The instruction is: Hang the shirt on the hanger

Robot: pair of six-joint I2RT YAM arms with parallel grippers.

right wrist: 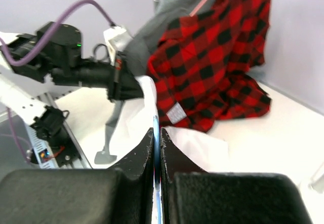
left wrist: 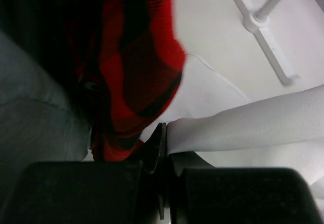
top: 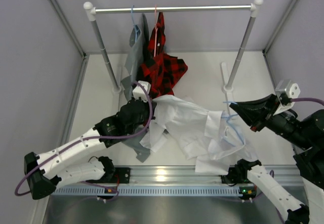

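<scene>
The white shirt [top: 187, 127] is held up crumpled above the middle of the table floor. My left gripper [top: 152, 101] is at its far left end, shut on a fold of the white fabric [left wrist: 174, 133], right beside the hanging plaid shirt. A band of the shirt [left wrist: 253, 120] stretches off to the right from that grip. My right gripper [top: 237, 108] is over the shirt's right end, shut on the thin light blue hanger [top: 234, 128]. The hanger's wire [right wrist: 156, 133] runs straight between the closed jaws. The rest of the hanger hangs from my right gripper, partly inside the shirt [right wrist: 132, 122].
A red-and-black plaid shirt [top: 161, 67] and a grey shirt [top: 135, 51] hang from the rack bar [top: 202, 8] at the back left. The rack's posts [top: 238, 57] and feet [left wrist: 268, 36] stand on the floor. Grey walls enclose both sides.
</scene>
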